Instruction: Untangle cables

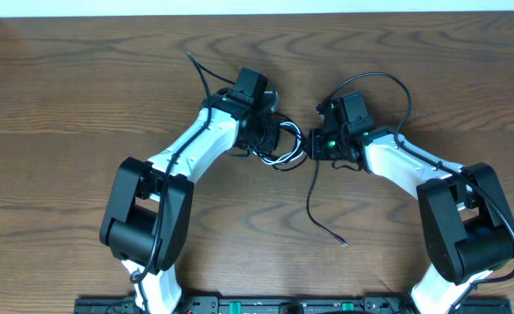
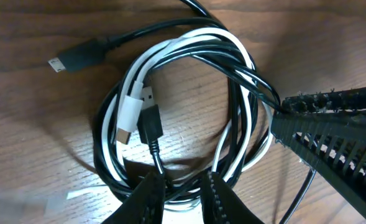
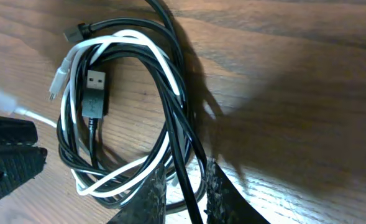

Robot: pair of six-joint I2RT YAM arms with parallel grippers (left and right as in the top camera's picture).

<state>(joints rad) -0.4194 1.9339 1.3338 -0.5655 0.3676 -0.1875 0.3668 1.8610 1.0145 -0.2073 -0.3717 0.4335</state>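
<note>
The cables lie as one tangled coil [image 1: 284, 150] on the wood between my two grippers. In the left wrist view the white cable [image 2: 170, 48] and the black cable [image 2: 111, 177] loop together, with a white plug [image 2: 128, 115] and a black plug [image 2: 150, 124] inside the ring. A small black plug [image 2: 77, 57] lies outside it. My left gripper [image 2: 183, 177] is shut on the coil's near strands. On the opposite side, my right gripper [image 3: 186, 168] grips strands too, a black cord [image 3: 181, 158] running between its fingers. A loose black tail [image 1: 313, 205] trails toward the front.
The wooden table [image 1: 65, 174] spreads wide on both sides. The right arm's thick black wire [image 1: 396, 87] arches behind its wrist. Each wrist view shows the other gripper's ribbed finger close to the coil, the right one's [image 2: 332, 137] and the left one's [image 3: 9, 158].
</note>
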